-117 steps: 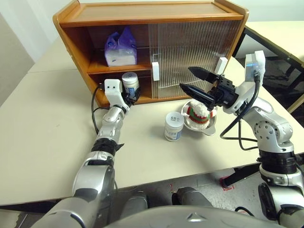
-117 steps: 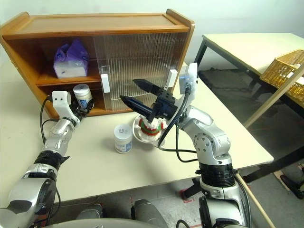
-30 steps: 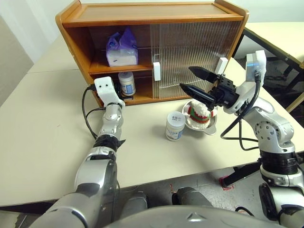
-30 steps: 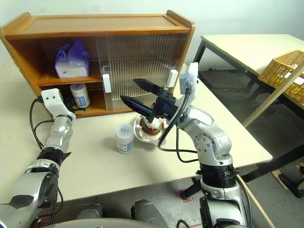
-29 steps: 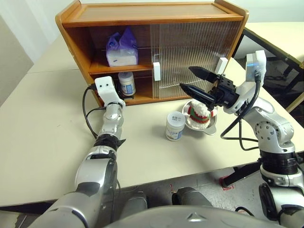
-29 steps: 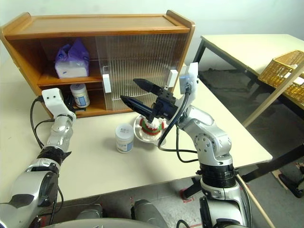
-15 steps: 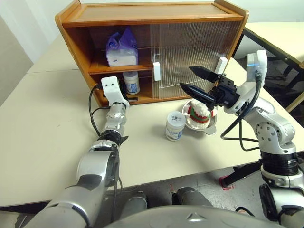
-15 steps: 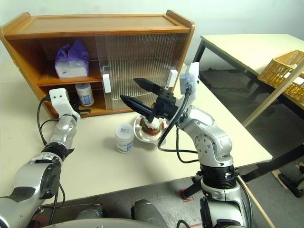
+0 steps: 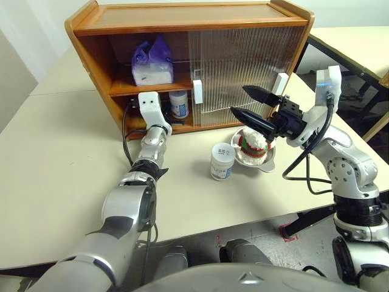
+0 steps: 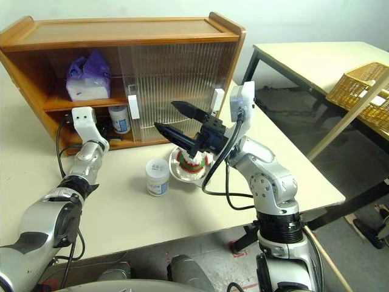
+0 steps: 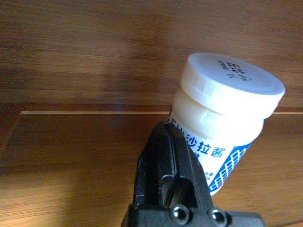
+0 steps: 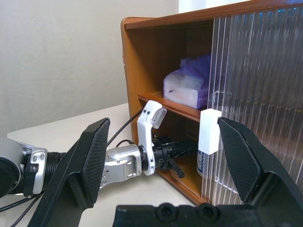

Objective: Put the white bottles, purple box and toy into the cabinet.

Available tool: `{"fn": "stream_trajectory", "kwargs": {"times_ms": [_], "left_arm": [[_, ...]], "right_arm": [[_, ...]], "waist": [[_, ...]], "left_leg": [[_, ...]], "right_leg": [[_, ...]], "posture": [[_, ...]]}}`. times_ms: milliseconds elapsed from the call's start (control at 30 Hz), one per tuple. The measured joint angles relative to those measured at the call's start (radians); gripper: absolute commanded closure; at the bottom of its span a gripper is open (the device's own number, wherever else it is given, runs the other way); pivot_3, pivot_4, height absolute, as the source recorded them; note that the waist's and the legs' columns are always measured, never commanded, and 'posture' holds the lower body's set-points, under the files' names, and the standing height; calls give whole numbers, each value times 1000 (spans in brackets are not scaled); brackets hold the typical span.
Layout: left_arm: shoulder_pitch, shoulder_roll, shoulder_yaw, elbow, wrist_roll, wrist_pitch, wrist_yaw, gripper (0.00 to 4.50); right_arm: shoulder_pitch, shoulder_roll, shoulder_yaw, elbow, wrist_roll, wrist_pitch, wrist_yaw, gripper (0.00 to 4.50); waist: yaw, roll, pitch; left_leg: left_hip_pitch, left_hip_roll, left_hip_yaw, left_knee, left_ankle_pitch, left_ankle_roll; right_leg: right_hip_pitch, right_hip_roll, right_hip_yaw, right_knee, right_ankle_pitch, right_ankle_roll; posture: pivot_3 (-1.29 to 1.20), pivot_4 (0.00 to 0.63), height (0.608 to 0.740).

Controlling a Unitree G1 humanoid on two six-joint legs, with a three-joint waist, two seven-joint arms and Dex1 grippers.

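**Two things in, two still on the table**

The purple box [image 9: 152, 62] lies on the cabinet's [image 9: 182, 18] upper shelf, at the left, open side. Below it, one white bottle [image 9: 179, 103] stands upright on the bottom shelf, just left of the white handle of the ribbed sliding door [image 9: 240, 70]. Those two count as done, by my reading.

The other bottle [image 9: 222, 161] stands upright on the table [image 9: 55, 158], near the cabinet's front and well apart from the first. Just right of it the toy [image 9: 254, 143] sits in a steel bowl [image 9: 267, 163], touching nothing else. Both are left to be put in, so the task looks about half finished.

The left gripper [image 10: 108, 129] reaches level into the lower compartment, its two black fingers pressed together with nothing between them. In the left wrist view the clenched fingers [image 11: 173, 177] sit just beside the shelved bottle, in front of its label; whether they touch it I cannot tell. They are not around it.

The right gripper [image 9: 248, 103] hangs above the table over the bowl and toy, pointing left toward the cabinet front, fingers spread wide and empty. Between them, the right wrist view shows the cabinet's open side and the left arm below the box.
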Motion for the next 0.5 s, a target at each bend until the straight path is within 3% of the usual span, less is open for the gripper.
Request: {"fn": "stream_trajectory", "kwargs": {"times_ms": [167,200,300,500], "left_arm": [[12,-1,5,-7,-9,-9,-23,4462],[28,-1,7,-21,-13,-18,-30,4294],[78,0,20,-73,-39,-37,-52,3542],[267,3,32,-375,-101,-15,-130,1412]], "right_arm": [[0,0,0,0,0,0,0,0],[0,0,0,0,0,0,0,0],[0,-1,0,0,0,0,1,0],[-1,0,1,2,1,0,5,0]], "waist": [[-2,0,0],[-3,0,0],[-3,0,0],[-4,0,0]], "left_leg": [[0,0,0,0,0,0],[0,0,0,0,0,0],[0,0,0,0,0,0],[0,-1,1,-1,0,0]], "right_leg": [[0,0,0,0,0,0],[0,0,0,0,0,0],[0,0,0,0,0,0],[-1,0,-3,0,-2,-2]], "posture": [[-199,31,740],[-199,31,740],[-186,33,740],[-169,35,740]]}}
